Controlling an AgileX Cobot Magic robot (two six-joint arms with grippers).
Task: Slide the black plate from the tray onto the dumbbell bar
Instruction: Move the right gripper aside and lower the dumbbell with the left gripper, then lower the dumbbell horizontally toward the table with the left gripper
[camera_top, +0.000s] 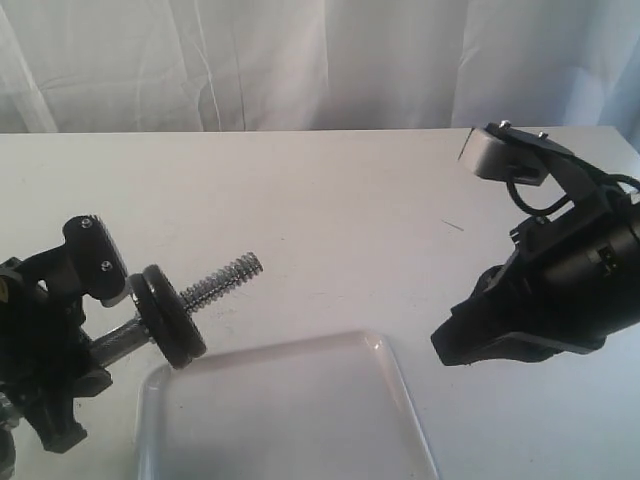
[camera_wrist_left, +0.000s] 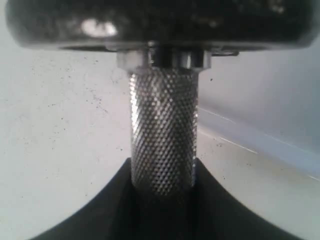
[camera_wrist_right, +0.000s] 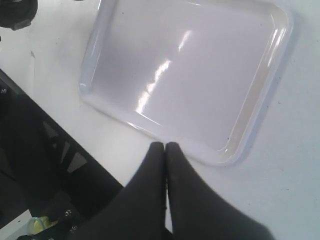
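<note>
Two arms flanked the white counter (camera_top: 350, 200) in the exterior view. At the counter's left edge, the left pincer (camera_top: 95, 340) was part open and clamped around the dumbbell bar (camera_top: 120, 343), which slanted up towards the counter's middle and ended in a bare threaded tip. The black plate (camera_top: 185, 325) sat on that bar, off the tray, pressed against what looked like a second black disc (camera_top: 150, 305) on the pincer side. The tray (camera_top: 300, 420) lay flat at the counter's near edge, just below the plate. Towards the right edge, the right pincer (camera_top: 445, 345) was closed with nothing in it, pointing at the tray's far right corner and apart from it.

From the left wrist view, the bar's knurled grip (camera_wrist_left: 162, 140) rose out of the dark fingers (camera_wrist_left: 100, 215) that gripped it and met the underside of a black disc (camera_wrist_left: 160, 22).

From the right wrist view, the right pincer's fingertips (camera_wrist_right: 155, 155) were pressed together, just off the tray's rim (camera_wrist_right: 260, 100). They did not touch the counter.
</note>
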